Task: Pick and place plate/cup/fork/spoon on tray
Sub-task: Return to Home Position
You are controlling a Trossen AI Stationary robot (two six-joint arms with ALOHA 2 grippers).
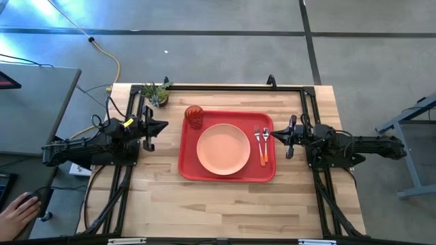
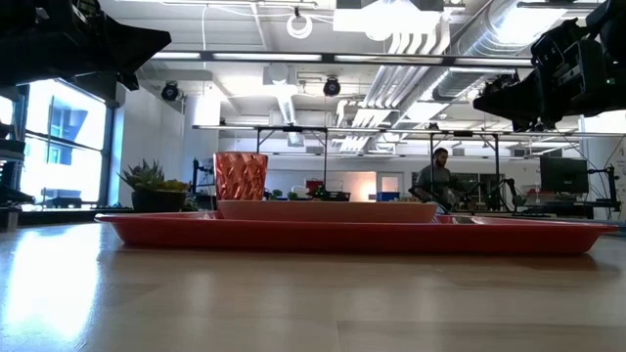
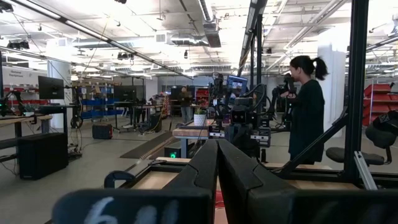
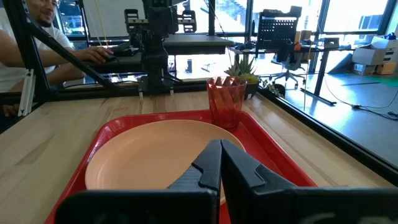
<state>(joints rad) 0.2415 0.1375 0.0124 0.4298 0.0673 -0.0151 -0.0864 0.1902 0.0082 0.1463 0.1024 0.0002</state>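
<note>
The red tray (image 1: 187,163) lies in the middle of the table. On it lie the peach-pink plate (image 1: 223,149), the orange-red cup (image 1: 194,116) upright at its far left corner, and the fork (image 1: 258,141) and spoon (image 1: 265,144) side by side along its right side. My left gripper (image 1: 163,125) is shut and empty, raised left of the tray. My right gripper (image 1: 274,133) is shut and empty, raised just right of the fork and spoon. In the right wrist view the plate (image 4: 155,155) and cup (image 4: 226,99) show beyond the shut fingers (image 4: 219,163).
A small green potted plant (image 1: 157,92) stands at the table's far left, behind my left gripper. Black frame rails (image 1: 218,87) run along the table's far edge and sides. A person's hand (image 1: 17,212) shows off the table at the near left.
</note>
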